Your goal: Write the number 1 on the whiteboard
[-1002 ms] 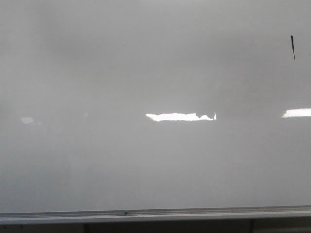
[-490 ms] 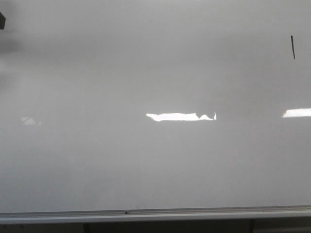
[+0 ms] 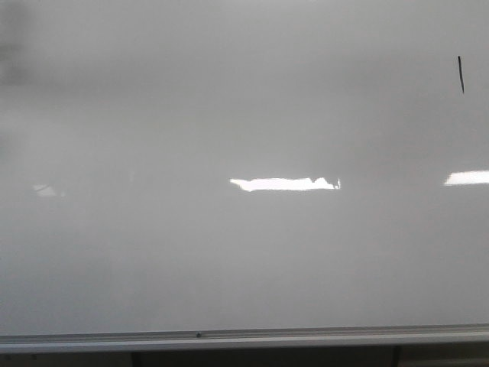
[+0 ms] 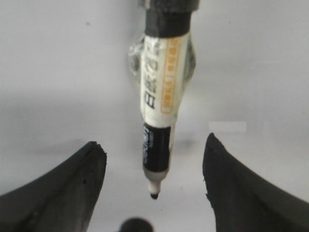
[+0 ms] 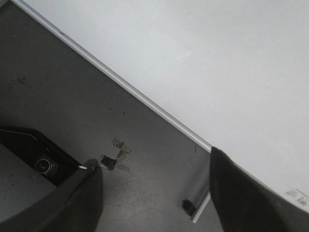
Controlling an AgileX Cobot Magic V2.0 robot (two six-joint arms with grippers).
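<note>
The whiteboard (image 3: 229, 252) fills the front view, with its silver bottom rail (image 3: 306, 335) below. The number 1 (image 3: 460, 74) is a short black stroke at the far upper right. Neither gripper shows in the front view. In the left wrist view my left gripper (image 4: 152, 141) is open, its black fingers (image 4: 72, 188) wide apart in front of the board (image 4: 58, 72). A black-and-white marker (image 4: 161, 87) hangs between them, touching neither finger, held somewhere above the view's edge. Its tip (image 4: 154, 195) points at the board. My right gripper (image 5: 153, 157) is open and empty.
The right wrist view shows the board's corner (image 5: 203, 53) and its metal edge (image 5: 130, 89) over a grey floor (image 5: 63, 96). A black base (image 5: 34, 157) and a stand leg (image 5: 198, 205) are on the floor. Bright light reflections (image 3: 283, 183) lie across the board.
A small dark object that showed at the front view's upper left edge half a second ago is gone. The stroke and the board are unchanged.
</note>
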